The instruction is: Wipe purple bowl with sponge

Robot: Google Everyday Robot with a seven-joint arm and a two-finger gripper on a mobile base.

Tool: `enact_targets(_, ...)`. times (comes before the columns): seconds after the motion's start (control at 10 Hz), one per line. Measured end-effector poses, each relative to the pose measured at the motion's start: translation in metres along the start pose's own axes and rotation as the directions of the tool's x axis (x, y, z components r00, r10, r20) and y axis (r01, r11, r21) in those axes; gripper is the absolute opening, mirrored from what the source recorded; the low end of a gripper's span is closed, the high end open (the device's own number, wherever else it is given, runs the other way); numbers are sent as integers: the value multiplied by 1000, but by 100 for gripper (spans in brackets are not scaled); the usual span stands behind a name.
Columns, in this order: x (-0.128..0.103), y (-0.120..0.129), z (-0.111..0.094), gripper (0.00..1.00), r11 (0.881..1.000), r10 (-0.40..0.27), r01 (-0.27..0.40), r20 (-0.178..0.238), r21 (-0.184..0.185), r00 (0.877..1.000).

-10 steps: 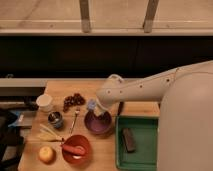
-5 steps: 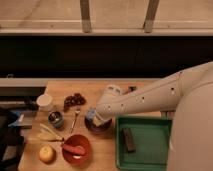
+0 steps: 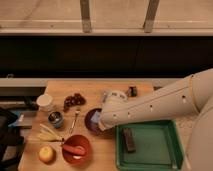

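The purple bowl [image 3: 89, 125] sits near the middle of the wooden table [image 3: 95, 90], and only its left part shows. My gripper [image 3: 100, 120] reaches over it from the right, mostly hidden under the white wrist. A pale blue sponge [image 3: 95, 116] shows at the gripper's tip, held above the bowl.
A green tray [image 3: 160, 150] with a dark bar [image 3: 129, 139] lies right of the bowl. A red bowl [image 3: 76, 148], an apple [image 3: 46, 153], a can [image 3: 56, 119], a fork [image 3: 75, 119], grapes [image 3: 74, 100] and a white cup [image 3: 45, 102] lie to the left.
My arm has moved toward me, bringing the gripper and sponge from above the bowl's far rim further over the bowl.
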Motion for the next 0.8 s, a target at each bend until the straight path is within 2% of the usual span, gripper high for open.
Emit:
enact_targets(0.3, -38, -42, 0, 0, 1000, -1, 0, 14, 23, 1000)
enact_targets(0.5, -65, -44, 5, 0, 1000, -29, 29, 30, 5, 999)
enact_targets(0.7, -69, -39, 8, 0, 998, -57, 57, 36, -8, 998)
enact_targets(0.8, -69, -24, 10, 0, 997, -75, 76, 42, -25, 996)
